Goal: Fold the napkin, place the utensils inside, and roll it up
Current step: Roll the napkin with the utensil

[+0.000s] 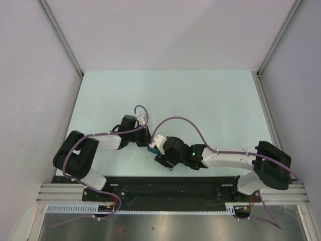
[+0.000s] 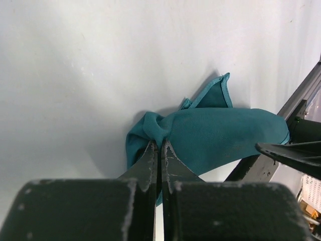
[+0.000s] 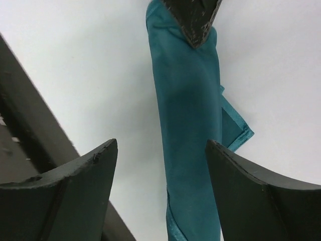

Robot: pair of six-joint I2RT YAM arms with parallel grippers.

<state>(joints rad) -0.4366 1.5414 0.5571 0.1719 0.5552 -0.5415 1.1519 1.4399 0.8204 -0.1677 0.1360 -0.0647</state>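
Note:
The teal napkin (image 2: 220, 133) lies rolled into a long tube on the white table, with one hemmed corner sticking out. My left gripper (image 2: 157, 144) is shut on a bunched end of the roll, and its dark fingertips (image 3: 195, 20) show at the top of the right wrist view. My right gripper (image 3: 161, 145) is open, its fingers standing on either side of the napkin (image 3: 185, 100) without touching it. From above, only a bit of napkin (image 1: 151, 148) shows between the left gripper (image 1: 146, 142) and the right gripper (image 1: 159, 152). The utensils are hidden in every view.
The black base bar (image 1: 165, 183) and metal rail (image 2: 301, 98) run along the table's near edge, close to the roll. White walls and corner posts (image 1: 62, 37) enclose the table (image 1: 200, 100).

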